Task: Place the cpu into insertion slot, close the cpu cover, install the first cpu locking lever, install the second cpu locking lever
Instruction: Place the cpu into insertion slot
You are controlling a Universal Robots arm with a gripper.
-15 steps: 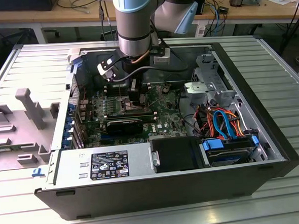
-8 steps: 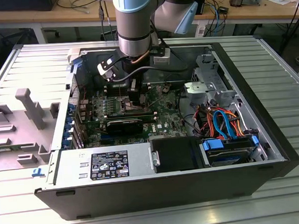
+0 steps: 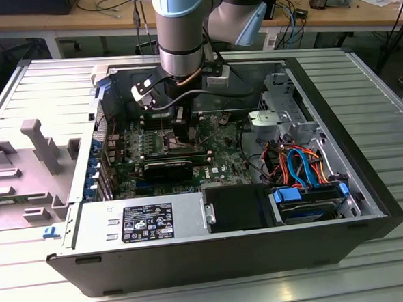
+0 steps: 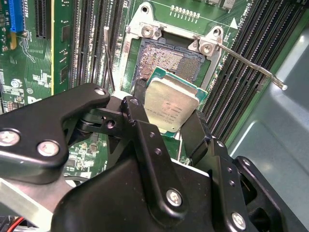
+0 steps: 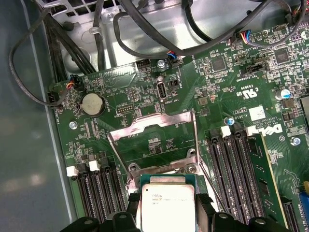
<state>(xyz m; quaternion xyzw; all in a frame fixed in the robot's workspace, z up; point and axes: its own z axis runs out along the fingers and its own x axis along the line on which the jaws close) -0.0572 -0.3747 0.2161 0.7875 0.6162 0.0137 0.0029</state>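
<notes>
Observed black two-fingered hand point(image 4: 169, 115) clamped on small flat square silver-grey cpu point(image 4: 170, 107), held just over edge of dark-framed square insertion slot point(image 4: 163, 58) in green circuit board point(image 4: 63, 48), thin silvery cpu cover point(image 5: 149, 122) standing open.

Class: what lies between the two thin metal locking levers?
In the second wrist view: the dark-framed square insertion slot, uncovered, with the silver-grey square cpu, held by the black gripper, partly over it.

cpu point(image 4: 171, 104) in pincer point(image 4: 168, 115), over insertion slot point(image 4: 166, 60); cpu cover point(image 5: 149, 123) raised beside slot; memory slots point(image 4: 91, 43) flanking both sides.
</notes>
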